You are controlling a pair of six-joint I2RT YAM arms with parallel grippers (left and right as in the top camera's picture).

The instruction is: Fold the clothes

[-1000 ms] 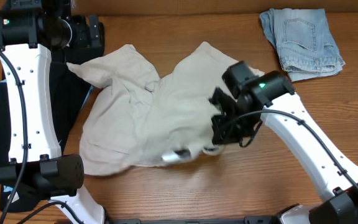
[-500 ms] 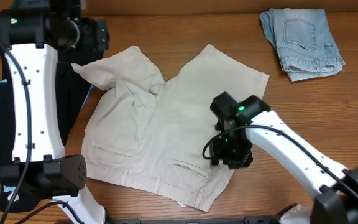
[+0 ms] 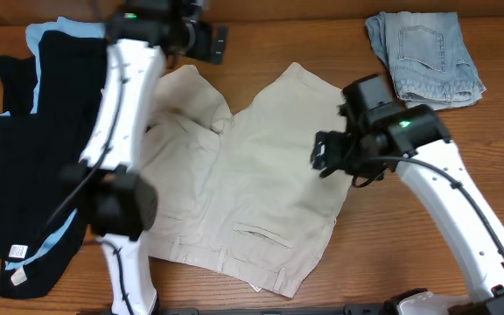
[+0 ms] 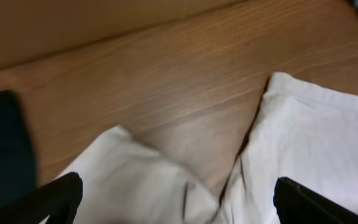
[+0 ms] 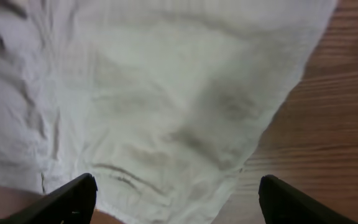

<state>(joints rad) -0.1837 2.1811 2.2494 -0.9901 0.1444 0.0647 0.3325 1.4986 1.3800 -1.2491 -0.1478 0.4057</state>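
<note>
Shorts (image 3: pixel 261 184) flat mid-table, waistband near, legs far; right gripper (image 5: pixel 179 198) spread wide, empty, over right edge; left gripper (image 4: pixel 178 199) likewise parted above far crotch gap; best pinch both right corners low, fold leftward, hems aligned.

1. The left arm (image 3: pixel 116 114) stands up from its base near the front edge and stretches toward the far side. Its white link is blurred in the overhead view.
2. The left pincer (image 3: pixel 206 40) sits at the far end, pointing to the robot's right.
3. In the left wrist view its dark fingertips (image 4: pixel 48 196) are spread wide, gripping nothing.
4. The right arm (image 3: pixel 449 192) slants in from the front right corner, with a green light on its wrist.
5. The right pincer (image 3: pixel 329 157) points leftward and down, its fingertips (image 5: pixel 73 196) spread wide and empty.
</note>
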